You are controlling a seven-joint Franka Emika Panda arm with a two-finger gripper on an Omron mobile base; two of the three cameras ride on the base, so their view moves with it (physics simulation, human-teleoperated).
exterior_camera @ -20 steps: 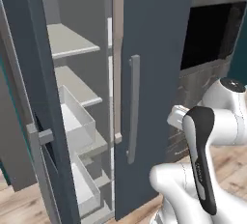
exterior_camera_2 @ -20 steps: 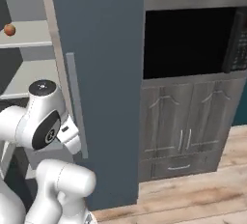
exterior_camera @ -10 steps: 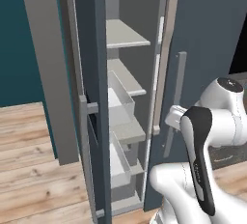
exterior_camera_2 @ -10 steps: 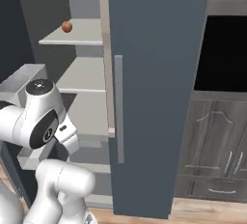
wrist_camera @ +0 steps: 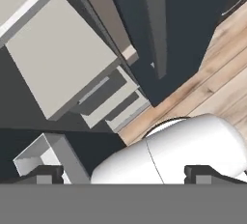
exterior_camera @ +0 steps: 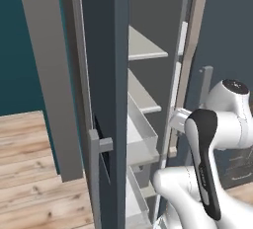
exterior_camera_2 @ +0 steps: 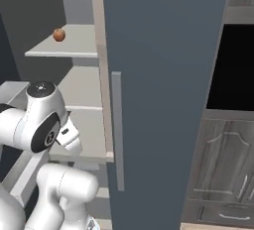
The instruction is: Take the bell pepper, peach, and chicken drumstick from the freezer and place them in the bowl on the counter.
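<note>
The freezer [exterior_camera_2: 163, 75] is standing open, a tall matte box with a smooth blue-grey door, a slim grey bar handle [exterior_camera_2: 117, 130] and flat pale shelves [exterior_camera: 143, 50]; white translucent bins [exterior_camera: 141, 134] are hanging inside the other door. A small round orange-brown ball, seemingly the peach [exterior_camera_2: 59, 34], is sitting alone on an upper shelf. Plank flooring [exterior_camera: 29, 173] is showing wood grain. The gripper [wrist_camera: 123, 174] is pointing down past the shelves, its dark fingers [wrist_camera: 46, 174] spread wide, gripping and touching nothing.
</note>
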